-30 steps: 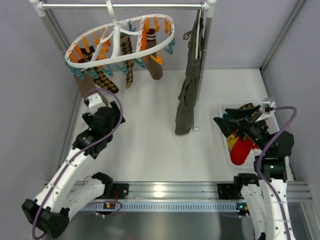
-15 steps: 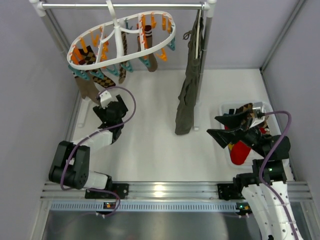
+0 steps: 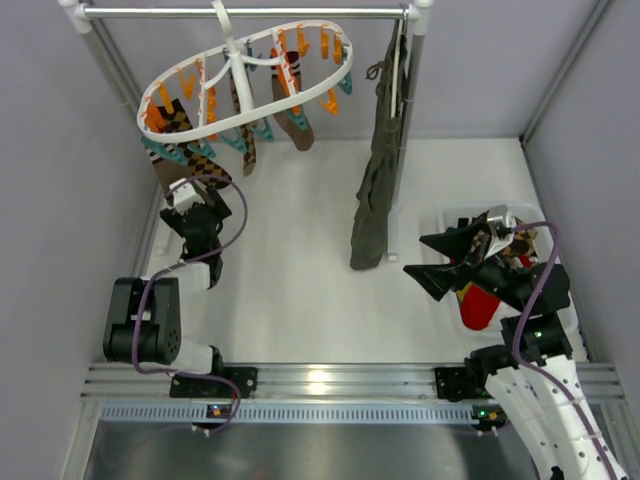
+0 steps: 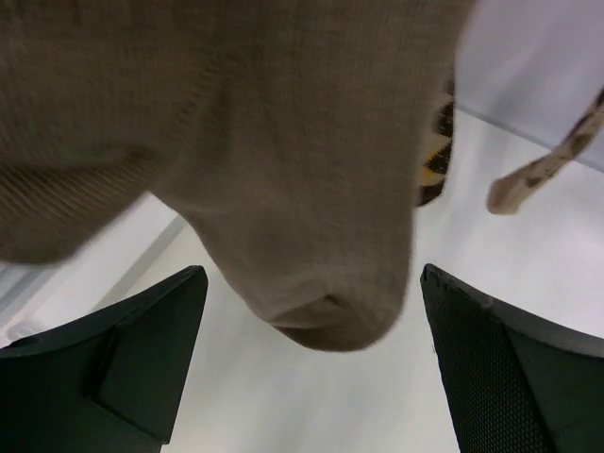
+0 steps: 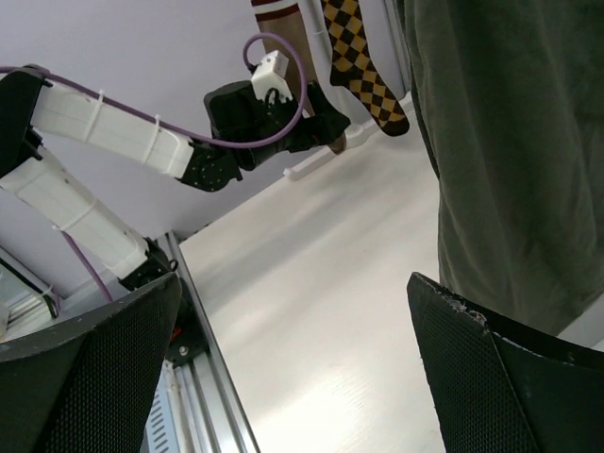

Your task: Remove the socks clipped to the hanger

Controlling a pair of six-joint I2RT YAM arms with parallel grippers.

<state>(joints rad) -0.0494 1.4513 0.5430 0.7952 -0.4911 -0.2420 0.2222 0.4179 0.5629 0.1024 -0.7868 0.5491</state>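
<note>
The white oval hanger (image 3: pixel 240 118) with orange and teal clips hangs by its hook from the rail at the back left. Several socks hang from it: argyle ones (image 3: pixel 208 165) and plain tan-brown ones (image 3: pixel 297 128). My left gripper (image 3: pixel 190 215) is open just under the leftmost socks. In the left wrist view a tan-brown sock toe (image 4: pixel 311 283) hangs between the open fingers (image 4: pixel 491 377), untouched. My right gripper (image 3: pixel 432 262) is open and empty, above the table by the bin. The right wrist view shows an argyle sock (image 5: pixel 363 75) and my left arm (image 5: pixel 255 118).
A long dark olive-grey garment (image 3: pixel 378 190) hangs from the metal rail (image 3: pixel 250 12) right of the hanger, and fills the right of the right wrist view (image 5: pixel 510 142). A white bin (image 3: pixel 452 225) with red and dark clothes sits at the right. Grey walls close in on both sides.
My left arm has folded back and its gripper has moved back and down under the leftmost socks. The hanger has swung and tilted. My right gripper has drifted left and lower.
</note>
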